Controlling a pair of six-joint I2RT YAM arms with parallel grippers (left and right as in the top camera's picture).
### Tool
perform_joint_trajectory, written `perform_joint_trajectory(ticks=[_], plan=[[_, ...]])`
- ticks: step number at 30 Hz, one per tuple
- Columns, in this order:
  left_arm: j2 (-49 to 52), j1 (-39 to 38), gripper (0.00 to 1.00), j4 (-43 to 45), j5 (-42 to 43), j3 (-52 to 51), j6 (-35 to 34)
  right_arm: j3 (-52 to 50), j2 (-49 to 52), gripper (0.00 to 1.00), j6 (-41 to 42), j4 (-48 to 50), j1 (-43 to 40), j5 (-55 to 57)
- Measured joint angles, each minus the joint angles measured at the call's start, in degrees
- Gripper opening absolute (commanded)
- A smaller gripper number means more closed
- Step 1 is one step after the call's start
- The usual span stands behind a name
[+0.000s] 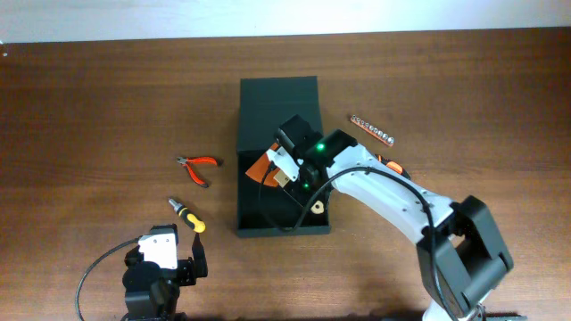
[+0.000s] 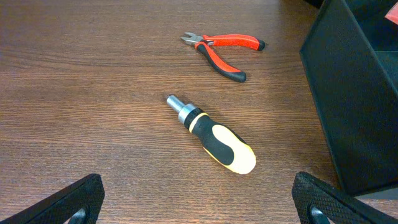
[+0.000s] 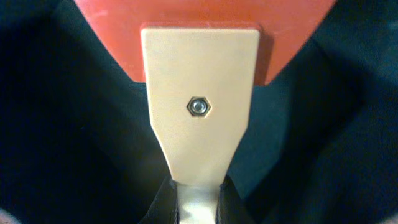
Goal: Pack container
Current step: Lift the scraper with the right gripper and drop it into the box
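Note:
The dark green container (image 1: 259,226) stands at the table's middle with its flap lid (image 1: 278,94) folded open at the far side. Its side wall shows in the left wrist view (image 2: 354,93). My right gripper (image 1: 285,171) is over the container's inside and is shut on the tan handle of a scraper (image 3: 200,74) with an orange blade (image 1: 258,166). In the right wrist view, my right gripper's fingers (image 3: 198,205) clamp the handle's thin end above the dark interior. My left gripper (image 2: 199,202) is open and empty, low above the table near the front left.
A yellow-and-black screwdriver (image 1: 187,216) (image 2: 214,137) lies just ahead of my left gripper. Red pliers (image 1: 198,167) (image 2: 227,50) lie beyond it, left of the container. A rail of sockets (image 1: 372,130) and an orange-black tool (image 1: 391,165) lie right of the container.

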Motion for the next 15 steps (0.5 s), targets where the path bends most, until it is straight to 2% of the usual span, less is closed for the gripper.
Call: perform_joint_trajectory(ticks=[8, 10, 12, 15], plan=[[0.0, 0.0, 0.99, 0.0, 0.0, 0.0, 0.0, 0.0, 3.8, 0.10, -0.9, 0.0, 0.0, -1.4], [0.0, 0.0, 0.99, 0.0, 0.0, 0.0, 0.0, 0.0, 3.8, 0.19, -1.0, -0.4, 0.0, -1.6], [0.0, 0.0, 0.99, 0.0, 0.0, 0.0, 0.0, 0.0, 3.8, 0.39, -1.1, -0.8, 0.0, -1.7], [0.0, 0.0, 0.99, 0.0, 0.0, 0.0, 0.0, 0.0, 3.8, 0.56, -1.0, -1.6, 0.0, -2.1]])
